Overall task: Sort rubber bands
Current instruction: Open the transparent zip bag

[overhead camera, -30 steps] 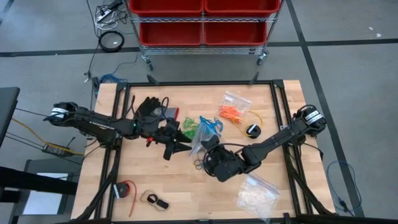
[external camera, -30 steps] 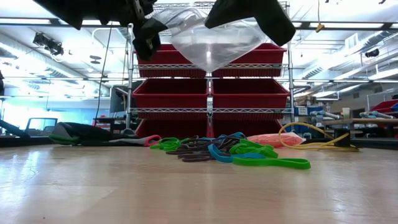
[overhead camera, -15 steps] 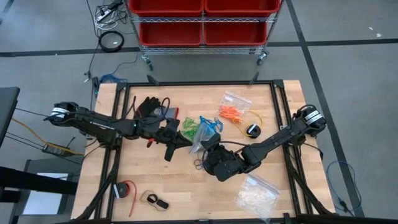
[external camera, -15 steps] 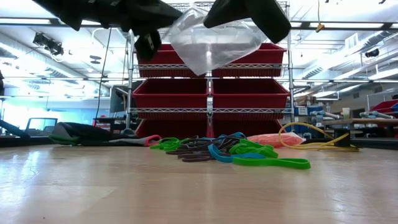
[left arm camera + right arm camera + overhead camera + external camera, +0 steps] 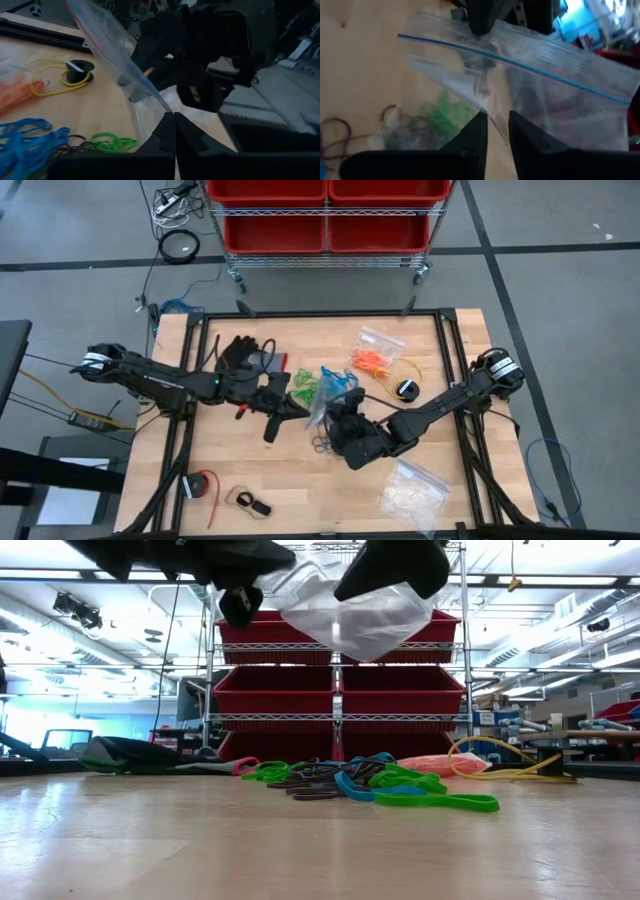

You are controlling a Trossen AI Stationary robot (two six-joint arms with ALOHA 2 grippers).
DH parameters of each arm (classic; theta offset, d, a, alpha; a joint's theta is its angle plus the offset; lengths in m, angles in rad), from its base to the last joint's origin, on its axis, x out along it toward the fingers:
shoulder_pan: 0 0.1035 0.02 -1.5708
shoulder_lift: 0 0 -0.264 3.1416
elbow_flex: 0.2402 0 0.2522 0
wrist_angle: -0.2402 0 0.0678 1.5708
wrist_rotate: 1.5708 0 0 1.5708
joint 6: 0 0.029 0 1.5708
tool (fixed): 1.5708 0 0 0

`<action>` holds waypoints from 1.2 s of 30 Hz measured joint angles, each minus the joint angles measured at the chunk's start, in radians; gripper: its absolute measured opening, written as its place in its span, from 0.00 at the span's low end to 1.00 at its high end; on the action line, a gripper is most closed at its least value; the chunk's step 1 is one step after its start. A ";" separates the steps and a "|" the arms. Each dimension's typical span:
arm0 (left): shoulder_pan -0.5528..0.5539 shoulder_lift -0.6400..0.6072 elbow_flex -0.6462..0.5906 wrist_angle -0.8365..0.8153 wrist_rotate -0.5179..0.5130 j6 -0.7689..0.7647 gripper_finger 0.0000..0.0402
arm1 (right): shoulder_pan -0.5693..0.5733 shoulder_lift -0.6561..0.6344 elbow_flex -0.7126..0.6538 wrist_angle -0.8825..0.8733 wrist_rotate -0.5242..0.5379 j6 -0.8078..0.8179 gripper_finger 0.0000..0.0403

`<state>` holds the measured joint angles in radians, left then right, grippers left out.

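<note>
1. Landmark: a clear bag [image 5: 322,402] with a blue zip strip, held up off the table [image 5: 240,470] near the table's centre. All positions below are given relative to this bag.
2. Left end effector [image 5: 298,410]: fingers pressed together, pinching one edge of the bag. The left wrist view shows the film running down into the closed fingertips [image 5: 170,116].
3. Right end effector [image 5: 335,412]: at the opposite side of the bag. The right wrist view shows the two fingers [image 5: 479,131] slightly apart with a fold of film between them. Whether they grip the film firmly cannot be told.
4. Bag contents: the bag looks empty in the low view and in both wrist views.
5. Rubber bands [image 5: 370,783]: a mixed pile of green, blue and dark loops lies on the table directly under and just beside the bag. The high view shows the same pile [image 5: 318,388], partly covered by the bag.
6. Orange bands [image 5: 372,361]: a bunch lies inside a second clear bag, beyond the main bag toward the red-bin shelf [image 5: 325,215].
7. Other items: a black glove [image 5: 240,358] lies on the left arm's side of the bag, and a bag of whitish pieces [image 5: 412,492] lies well apart at the near table edge.
8. Task status (judgement): early. The orange group appears sorted. The green, blue and dark loops remain mixed on the table.
9. Remaining work (judgement): open the bag mouth, then load one colour and repeat for the others.
</note>
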<state>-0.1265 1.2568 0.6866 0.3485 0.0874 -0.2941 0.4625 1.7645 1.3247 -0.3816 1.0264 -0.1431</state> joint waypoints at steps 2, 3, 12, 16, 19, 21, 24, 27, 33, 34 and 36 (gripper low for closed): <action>-0.008 0.000 0.036 -0.061 -0.022 0.034 0.00 | 0.000 0.000 0.000 -0.006 0.001 0.061 0.21; -0.014 0.000 0.058 -0.105 -0.038 0.056 0.00 | 0.000 0.000 0.000 -0.008 0.003 0.088 0.22; -0.095 0.000 0.221 -0.453 -0.253 0.159 0.00 | 0.011 0.000 0.000 -0.053 0.027 0.281 0.34; -0.108 -0.001 0.210 -0.488 -0.322 0.122 0.00 | 0.022 0.000 0.000 -0.120 -0.029 0.411 0.39; -0.108 -0.001 0.151 -0.486 -0.362 0.060 0.00 | 0.027 0.000 0.000 -0.173 -0.142 0.523 0.40; -0.108 -0.001 0.098 -0.445 -0.367 0.013 0.00 | 0.027 0.000 0.000 -0.202 -0.195 0.581 0.40; -0.108 -0.001 -0.002 -0.322 -0.367 -0.073 0.00 | 0.031 0.000 0.000 -0.217 -0.201 0.621 0.40; -0.108 0.001 -0.103 -0.181 -0.366 -0.146 0.00 | 0.025 0.000 0.000 -0.163 -0.209 0.610 0.40; -0.108 0.000 -0.207 -0.036 -0.375 -0.232 0.00 | -0.047 0.051 0.000 0.031 -0.272 0.486 0.40; -0.108 0.000 -0.209 -0.027 -0.378 -0.235 0.00 | -0.061 0.065 0.000 0.060 -0.292 0.466 0.40; -0.108 0.000 -0.208 -0.020 -0.384 -0.237 0.00 | -0.088 0.096 0.000 0.139 -0.324 0.450 0.40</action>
<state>-0.2342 1.2564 0.4782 0.3281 -0.2971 -0.5312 0.3744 1.8601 1.3243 -0.2422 0.7019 0.3071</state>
